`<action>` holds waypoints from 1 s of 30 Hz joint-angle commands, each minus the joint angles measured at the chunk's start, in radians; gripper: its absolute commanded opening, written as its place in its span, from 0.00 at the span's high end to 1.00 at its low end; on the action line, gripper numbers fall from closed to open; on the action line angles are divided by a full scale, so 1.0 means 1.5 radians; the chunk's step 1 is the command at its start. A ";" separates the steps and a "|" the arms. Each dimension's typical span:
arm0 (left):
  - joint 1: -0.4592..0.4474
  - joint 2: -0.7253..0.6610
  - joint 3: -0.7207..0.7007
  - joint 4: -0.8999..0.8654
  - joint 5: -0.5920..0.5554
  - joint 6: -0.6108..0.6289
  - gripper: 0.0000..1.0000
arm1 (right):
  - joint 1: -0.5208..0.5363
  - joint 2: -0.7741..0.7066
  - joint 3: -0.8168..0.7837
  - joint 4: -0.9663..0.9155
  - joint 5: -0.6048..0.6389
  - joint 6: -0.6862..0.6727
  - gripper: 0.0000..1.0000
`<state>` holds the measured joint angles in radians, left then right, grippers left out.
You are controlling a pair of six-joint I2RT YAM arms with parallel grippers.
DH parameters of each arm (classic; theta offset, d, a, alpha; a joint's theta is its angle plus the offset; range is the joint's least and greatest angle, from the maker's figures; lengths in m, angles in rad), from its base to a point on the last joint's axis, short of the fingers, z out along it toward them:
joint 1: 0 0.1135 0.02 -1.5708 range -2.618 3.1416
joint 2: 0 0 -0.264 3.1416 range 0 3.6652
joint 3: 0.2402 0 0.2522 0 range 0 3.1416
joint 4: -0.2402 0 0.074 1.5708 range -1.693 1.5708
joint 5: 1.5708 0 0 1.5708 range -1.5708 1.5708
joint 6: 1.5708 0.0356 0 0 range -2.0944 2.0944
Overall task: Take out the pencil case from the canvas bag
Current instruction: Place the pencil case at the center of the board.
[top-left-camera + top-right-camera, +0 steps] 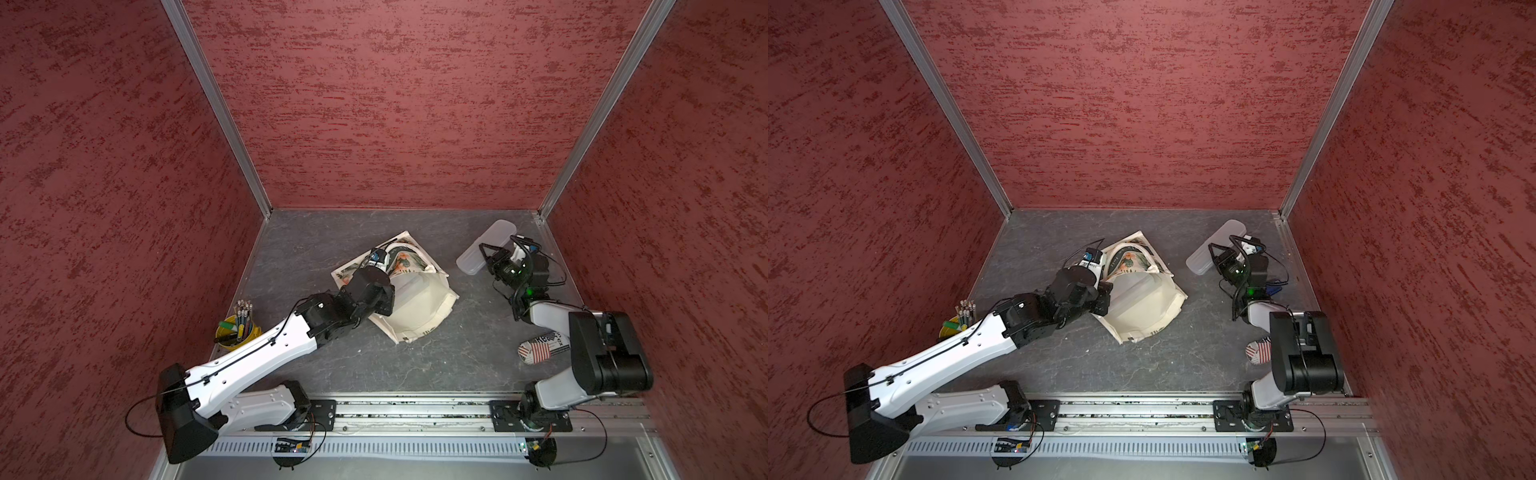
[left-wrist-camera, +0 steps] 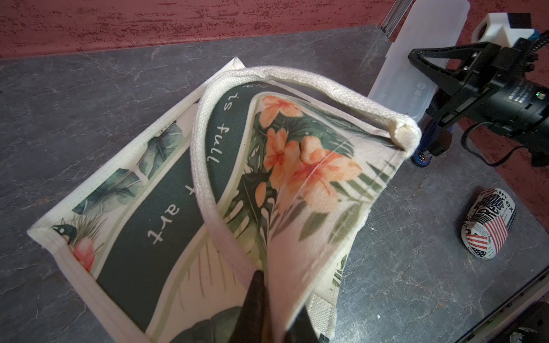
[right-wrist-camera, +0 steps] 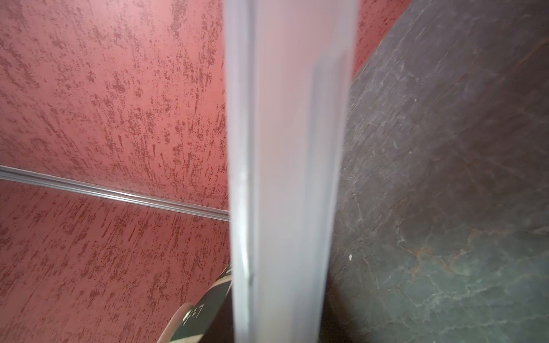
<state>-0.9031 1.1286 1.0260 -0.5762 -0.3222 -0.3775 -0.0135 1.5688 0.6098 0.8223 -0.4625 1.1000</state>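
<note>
Beside canvas bag (image 1: 419, 309), clamped frosted pencil case (image 1: 494, 236) in right gripper (image 1: 484, 258); pinched bag edge in left gripper (image 2: 274, 308)

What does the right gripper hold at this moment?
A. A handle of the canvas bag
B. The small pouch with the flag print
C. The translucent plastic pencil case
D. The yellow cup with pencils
C: in a top view the right gripper is closed across the translucent plastic pencil case, outside the bag, and the left wrist view shows the same grip.
</note>
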 commanded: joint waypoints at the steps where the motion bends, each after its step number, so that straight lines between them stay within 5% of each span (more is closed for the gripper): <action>1: -0.008 -0.018 -0.005 0.066 0.007 -0.007 1.00 | -0.010 0.050 0.048 0.003 0.004 0.010 0.70; 10: -0.009 0.054 0.066 0.051 0.041 0.022 1.00 | -0.022 0.137 0.091 -0.010 0.015 0.045 0.70; 19: -0.027 0.043 0.033 0.100 0.041 -0.025 1.00 | -0.023 0.201 0.094 0.017 0.016 0.042 0.70; 30: -0.029 0.032 0.026 0.092 0.043 -0.035 1.00 | -0.036 0.267 0.178 -0.093 0.012 -0.007 0.70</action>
<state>-0.9390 1.2209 1.0702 -0.5144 -0.2661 -0.3992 -0.0608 1.9484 0.8417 0.7113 -0.4583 1.1122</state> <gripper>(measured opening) 0.107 0.302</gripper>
